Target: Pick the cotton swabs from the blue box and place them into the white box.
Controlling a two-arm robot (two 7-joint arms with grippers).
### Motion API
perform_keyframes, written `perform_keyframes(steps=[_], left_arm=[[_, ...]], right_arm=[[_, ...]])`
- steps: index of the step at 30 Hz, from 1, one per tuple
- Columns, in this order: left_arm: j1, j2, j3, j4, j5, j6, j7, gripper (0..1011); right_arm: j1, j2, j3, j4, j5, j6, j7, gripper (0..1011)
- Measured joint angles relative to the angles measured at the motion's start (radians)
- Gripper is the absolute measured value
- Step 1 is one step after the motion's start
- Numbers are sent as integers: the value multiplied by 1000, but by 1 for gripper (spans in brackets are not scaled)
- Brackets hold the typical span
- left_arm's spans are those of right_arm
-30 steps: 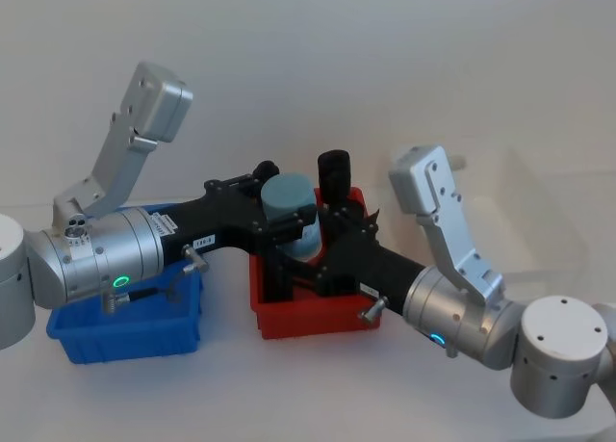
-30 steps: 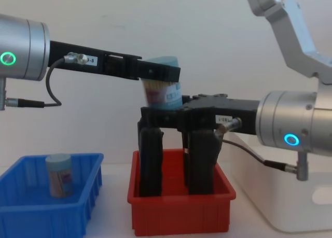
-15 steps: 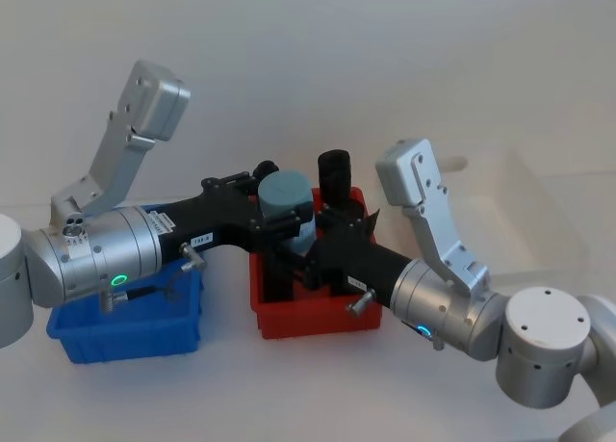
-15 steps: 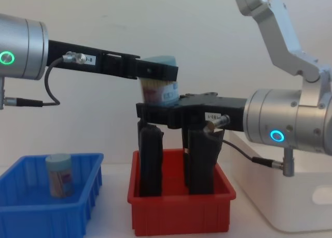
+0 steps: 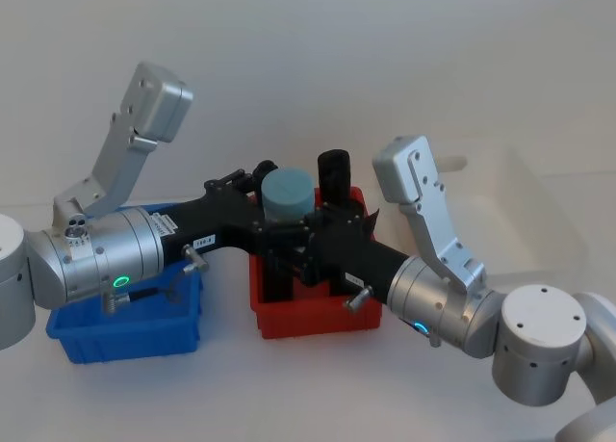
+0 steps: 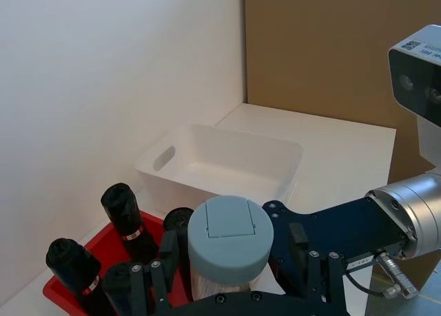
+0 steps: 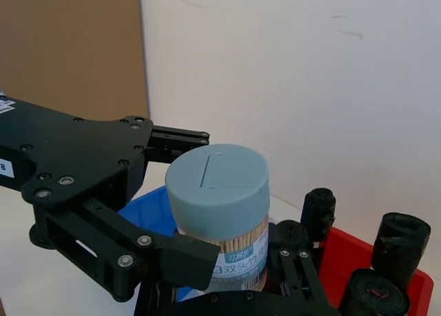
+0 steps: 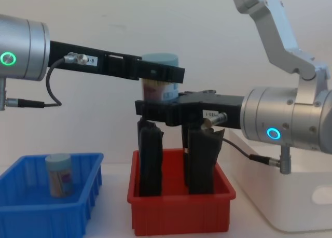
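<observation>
A cotton swab tub (image 8: 160, 60) with a pale blue lid hangs upright above the red bin, and my left gripper (image 8: 162, 73) is open around it just under the lid. My right gripper (image 8: 157, 105) reaches in from the right, shut on the tub's lower part (image 7: 227, 261). Another tub of cotton swabs (image 8: 58, 175) stands in the blue box (image 8: 31, 213) at the left. The white box (image 8: 290, 209) sits at the right, behind my right arm; its inside (image 6: 220, 154) holds nothing.
A red bin (image 8: 179, 214) stands between the blue and white boxes, directly under the held tub, with tall black rolls (image 8: 150, 160) upright in it. Both arms cross over this bin. A plain wall rises close behind the boxes.
The held tub has gone from tilted to upright. My right gripper has slid a little to the left, closer around the tub's lower part. The left arm stays in place.
</observation>
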Motion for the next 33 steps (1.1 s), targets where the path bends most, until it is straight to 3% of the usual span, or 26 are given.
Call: perform_keyframes(steps=[10, 17, 33], left_arm=[[0, 0, 0, 0, 0, 0, 0, 1004], [0, 0, 0, 0, 0, 0, 0, 1004], [0, 0, 0, 0, 0, 0, 0, 1004]], right_arm=[[-7, 6, -1, -10, -3, 2, -29, 646], [-27, 20, 7, -38, 1, 2, -89, 646], [-98, 97, 75, -122, 81, -19, -257, 646]])
